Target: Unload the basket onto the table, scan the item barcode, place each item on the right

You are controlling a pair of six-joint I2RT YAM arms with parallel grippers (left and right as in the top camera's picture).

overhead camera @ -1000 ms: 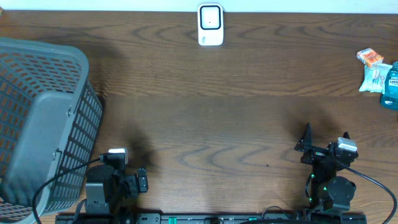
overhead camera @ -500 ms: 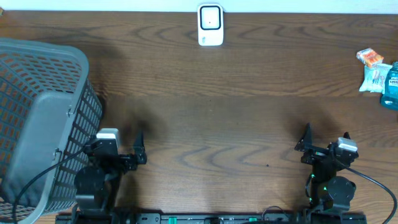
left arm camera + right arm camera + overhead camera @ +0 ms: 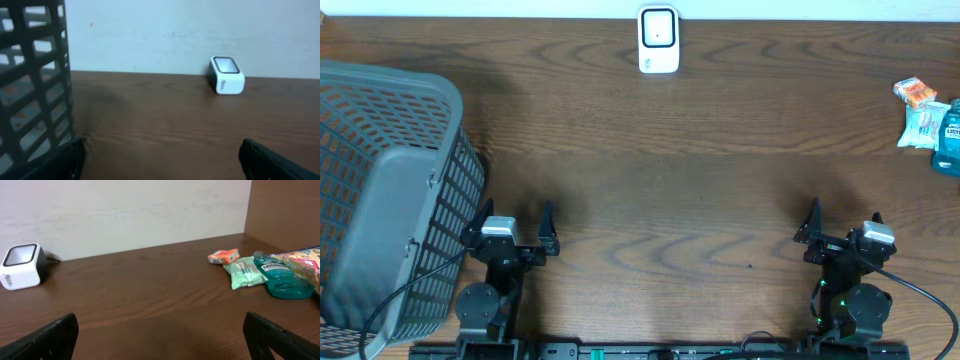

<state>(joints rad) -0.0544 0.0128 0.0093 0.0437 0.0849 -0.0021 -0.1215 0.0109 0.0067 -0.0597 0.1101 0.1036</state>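
Bottle (image 3: 948,138), green packet (image 3: 920,127) and orange packet (image 3: 914,92) cluster at the table's (image 3: 700,150) two-o'clock edge, toward one o'clock from the nearer right gripper (image 3: 843,226), whose jaws, like those of the left gripper (image 3: 516,222), stand wide apart and empty, with the scanner (image 3: 658,40) at twelve.

Basket (image 3: 390,170) blocks the left; open table (image 3: 700,190) reaches the scanner (image 3: 658,40)

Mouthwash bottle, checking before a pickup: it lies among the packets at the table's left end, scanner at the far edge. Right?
No: the overhead view shows the mouthwash bottle among the packets at the right end of the table, not the left. The scanner is at the far edge.
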